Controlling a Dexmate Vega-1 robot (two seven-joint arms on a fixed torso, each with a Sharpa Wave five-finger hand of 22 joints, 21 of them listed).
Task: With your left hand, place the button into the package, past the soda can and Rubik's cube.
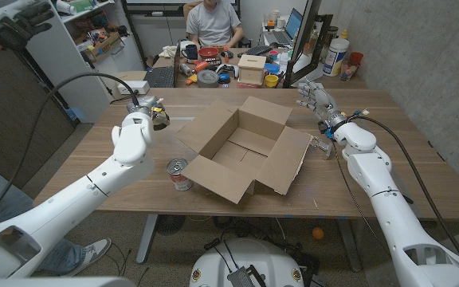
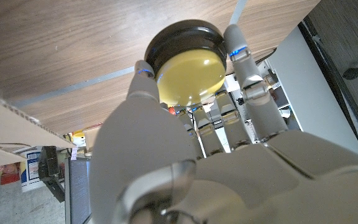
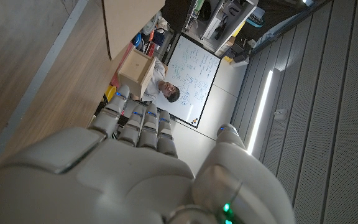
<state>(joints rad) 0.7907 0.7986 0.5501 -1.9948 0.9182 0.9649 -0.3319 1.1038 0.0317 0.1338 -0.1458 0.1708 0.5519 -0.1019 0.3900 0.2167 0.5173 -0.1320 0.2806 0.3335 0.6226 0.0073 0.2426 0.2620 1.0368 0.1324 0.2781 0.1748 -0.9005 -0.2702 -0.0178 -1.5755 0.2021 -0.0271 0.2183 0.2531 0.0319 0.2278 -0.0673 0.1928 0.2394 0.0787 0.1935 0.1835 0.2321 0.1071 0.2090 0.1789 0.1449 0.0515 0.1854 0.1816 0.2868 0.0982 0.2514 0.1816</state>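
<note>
The left hand (image 1: 138, 127) is up off the wooden table (image 1: 389, 119) at the box's left, pinching the button (image 2: 188, 71) between its fingertips (image 2: 143, 70); the left wrist view shows it plainly, a round yellow dome seated in a black base, clear of the tabletop; so the pickup looks done and the carry is what remains. The open cardboard box (image 1: 245, 147) sits mid-table with its flaps spread, nothing visible inside it; the soda can (image 1: 178, 174) stands just beside its near-left corner, below the raised hand; I can't make out a Rubik's cube anywhere. The right hand (image 1: 315, 97) holds nothing, fingers loosely extended, raised near the box's far right; a person (image 1: 211, 22) sits at a desk beyond. I'd judge the button must yet travel rightward over the flap and be let go inside.
</note>
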